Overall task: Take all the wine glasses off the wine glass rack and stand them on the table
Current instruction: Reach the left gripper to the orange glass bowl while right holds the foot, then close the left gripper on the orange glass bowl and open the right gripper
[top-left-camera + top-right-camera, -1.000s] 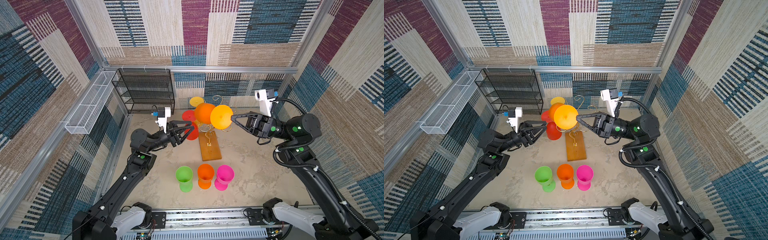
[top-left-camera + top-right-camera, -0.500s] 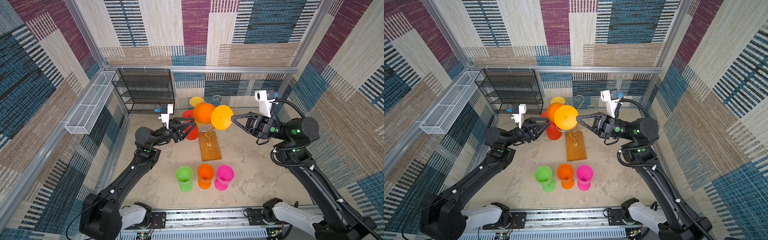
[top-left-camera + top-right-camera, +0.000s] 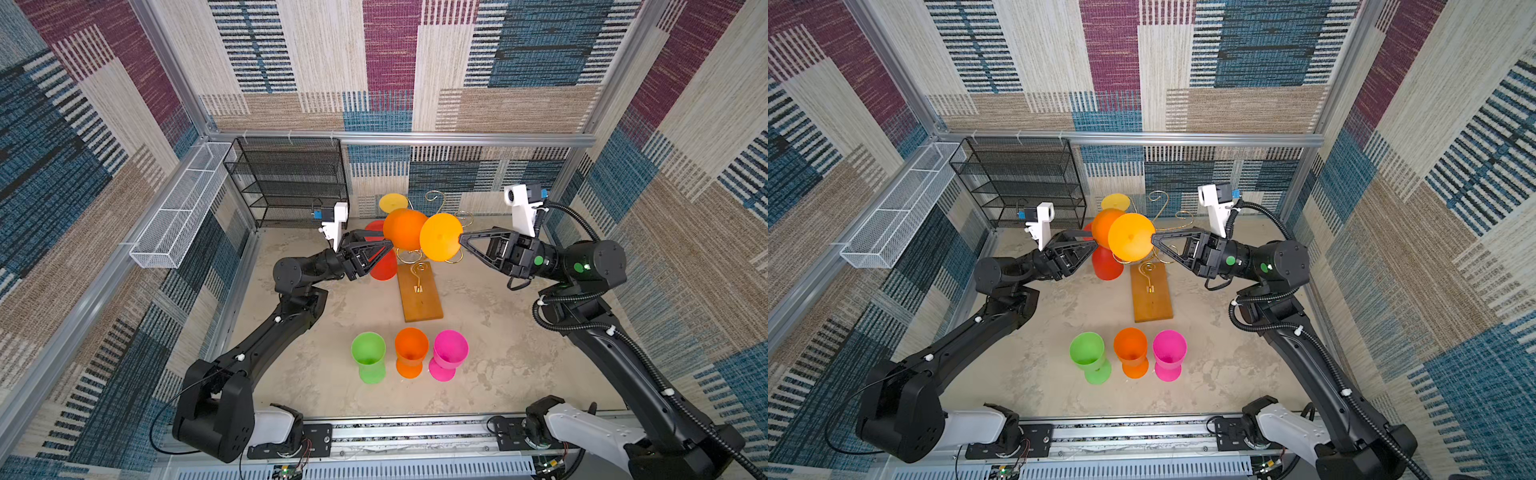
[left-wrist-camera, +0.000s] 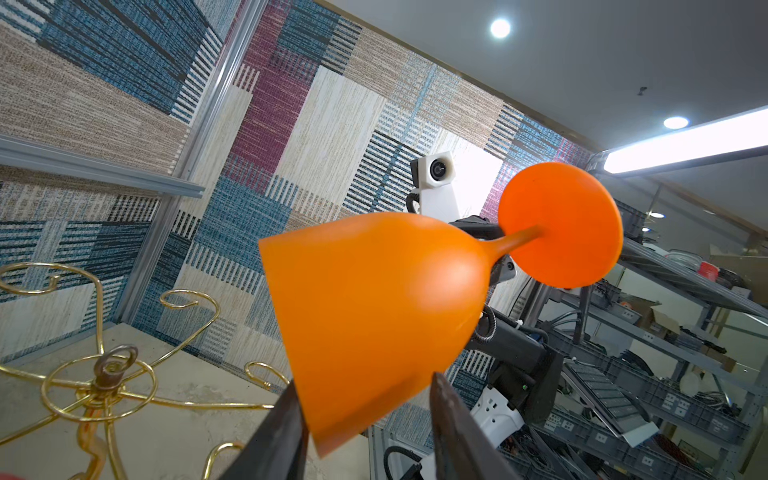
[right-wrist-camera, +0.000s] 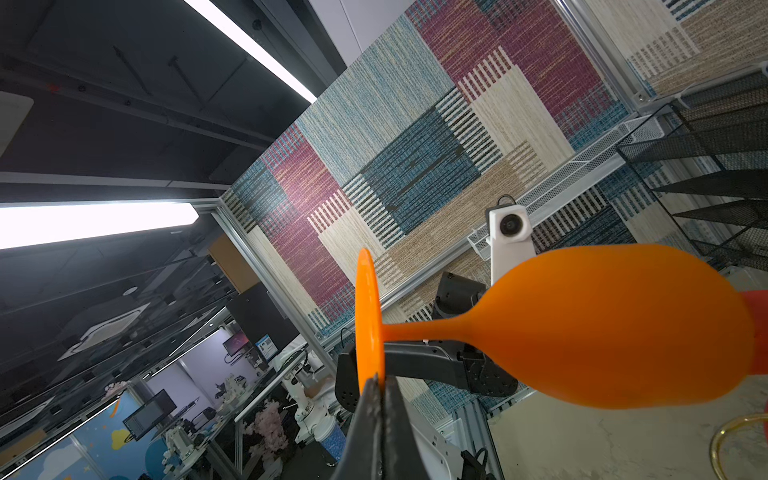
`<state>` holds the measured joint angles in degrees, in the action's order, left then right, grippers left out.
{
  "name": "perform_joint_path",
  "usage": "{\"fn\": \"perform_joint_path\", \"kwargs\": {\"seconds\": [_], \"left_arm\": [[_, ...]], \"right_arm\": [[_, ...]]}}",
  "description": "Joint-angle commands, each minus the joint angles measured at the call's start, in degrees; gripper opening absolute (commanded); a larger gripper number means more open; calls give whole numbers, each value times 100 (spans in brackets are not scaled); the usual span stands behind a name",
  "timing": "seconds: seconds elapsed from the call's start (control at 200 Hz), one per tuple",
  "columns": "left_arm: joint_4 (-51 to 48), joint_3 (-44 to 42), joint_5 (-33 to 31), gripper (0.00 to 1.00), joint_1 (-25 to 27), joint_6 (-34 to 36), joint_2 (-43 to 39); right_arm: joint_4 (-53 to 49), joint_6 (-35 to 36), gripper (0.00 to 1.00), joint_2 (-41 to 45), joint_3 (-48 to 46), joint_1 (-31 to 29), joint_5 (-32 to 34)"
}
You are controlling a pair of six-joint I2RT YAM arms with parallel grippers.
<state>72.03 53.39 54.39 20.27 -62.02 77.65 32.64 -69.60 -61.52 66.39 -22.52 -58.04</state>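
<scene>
holds glass [image 3: 405, 233] level by foot rim in clamped right hand [image 5: 378, 384]; bowl mouth toward left hand [image 4: 363, 382], jaws astride it, grip unclear.

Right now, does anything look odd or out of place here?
Yes: the orange wine glass lies sideways in mid-air, pinched at its foot's edge by the right gripper, while the left gripper brackets its bowl. Nothing looks spilled or broken.

Black mesh shelf [image 3: 286, 178] in the back corner, white mesh basket [image 3: 178, 208] just beside
</scene>
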Motion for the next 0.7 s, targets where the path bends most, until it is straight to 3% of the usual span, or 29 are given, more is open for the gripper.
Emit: {"fn": "perform_joint_path", "kwargs": {"seconds": [0.0,0.396,0.696], "left_arm": [[501,5,115,46,-6,-305,14],[715,-32,159,27,-6,-494,-100],[734,-82,186,23,-10,-509,-289]], "right_arm": [[414,-122,0,-40,1,-6,-28],[529,-137,0,-196,-140,-2,38],[487,-233,0,-251,-280,89,100]]}}
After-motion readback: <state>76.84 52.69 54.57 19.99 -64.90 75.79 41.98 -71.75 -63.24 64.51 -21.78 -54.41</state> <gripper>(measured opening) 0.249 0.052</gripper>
